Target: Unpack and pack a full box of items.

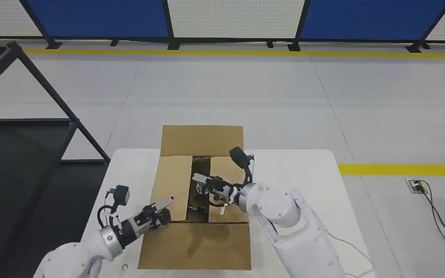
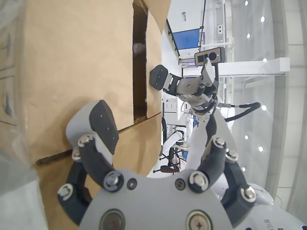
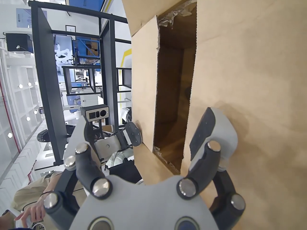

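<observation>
Overall: one cardboard box [image 1: 195,244] sits in the middle of the white surface [image 1: 306,170], with an arm at each side of it.
Box top: open. The far flap [image 1: 201,139] and near flap [image 1: 208,254] are folded out flat. The two inner flaps are partly closed, leaving a dark gap [image 1: 201,167] between them.
Inside: brown walls, with some crumpled paper [image 3: 178,13] at one end. What else lies in there cannot be made out.
Left side: the left gripper [image 1: 165,204] is at the near outer corner of the left inner flap [image 1: 172,182]. Its fingers [image 2: 102,123] are spread wide and hold nothing, and one pad is close against the cardboard.
Right side: the right gripper [image 1: 207,191] is over the gap. Its fingers [image 3: 211,128] are wide apart with nothing between them. One pad is at the right inner flap [image 1: 231,191], and the right wrist view shows the gap between the two fingers.
Around: a black frame [image 1: 49,104] stands left of the surface, blue panels [image 1: 97,17] line the back, and a yellow line [image 1: 389,169] runs along the floor.
</observation>
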You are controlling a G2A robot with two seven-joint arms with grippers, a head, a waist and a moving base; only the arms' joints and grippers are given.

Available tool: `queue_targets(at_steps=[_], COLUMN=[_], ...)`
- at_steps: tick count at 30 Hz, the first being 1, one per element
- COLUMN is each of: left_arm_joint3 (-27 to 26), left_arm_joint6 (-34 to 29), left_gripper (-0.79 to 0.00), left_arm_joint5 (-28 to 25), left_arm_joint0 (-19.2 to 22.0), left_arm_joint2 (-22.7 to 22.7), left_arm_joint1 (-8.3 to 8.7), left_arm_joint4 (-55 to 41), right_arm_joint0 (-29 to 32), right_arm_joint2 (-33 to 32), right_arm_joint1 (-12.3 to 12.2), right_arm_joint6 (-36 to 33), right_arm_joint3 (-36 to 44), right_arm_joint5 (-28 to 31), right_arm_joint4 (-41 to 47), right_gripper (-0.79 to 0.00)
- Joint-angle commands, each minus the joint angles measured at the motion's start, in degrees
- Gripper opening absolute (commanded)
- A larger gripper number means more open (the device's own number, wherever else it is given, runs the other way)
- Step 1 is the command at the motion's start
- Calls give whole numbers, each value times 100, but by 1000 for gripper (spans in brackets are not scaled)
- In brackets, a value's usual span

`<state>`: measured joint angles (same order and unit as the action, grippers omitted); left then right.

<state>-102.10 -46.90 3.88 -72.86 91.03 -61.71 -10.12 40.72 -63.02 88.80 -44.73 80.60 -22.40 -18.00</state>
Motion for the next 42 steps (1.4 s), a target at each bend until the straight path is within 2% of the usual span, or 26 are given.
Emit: queue_targets(at_steps=[1,14,18,22,27,42], left_arm_joint3=[-3,3,1,-27,-28,422], left_arm_joint6=[9,94,227,496,778,1190], left_gripper=[0,0,0,0,0,0], left_arm_joint5=[10,236,420,323,444,767], left_arm_joint0=[2,8,34,16,36,509], left_arm_joint2=[-15,-84,-116,-97,-64,-599], left_arm_joint1=[5,34,35,14,3,-46], left_arm_joint4=[-7,-104,-148,-439,-642,-523], right_arm_joint0=[-38,-194,-216,-206,-184,-153], right_arm_joint2=[34,133,143,137,118,59], right_arm_joint1=[0,-16,-22,-36,-52,-104], right_arm_joint6=[-20,-53,-68,-86,-144,-217], right_arm_joint3=[-75,-343,-369,-346,-316,-321], right_arm_joint5=[-50,-152,-104,-2,60,149], right_arm_joint4=[-5,-23,20,57,159,366], right_gripper=[0,0,0,0,0,0])
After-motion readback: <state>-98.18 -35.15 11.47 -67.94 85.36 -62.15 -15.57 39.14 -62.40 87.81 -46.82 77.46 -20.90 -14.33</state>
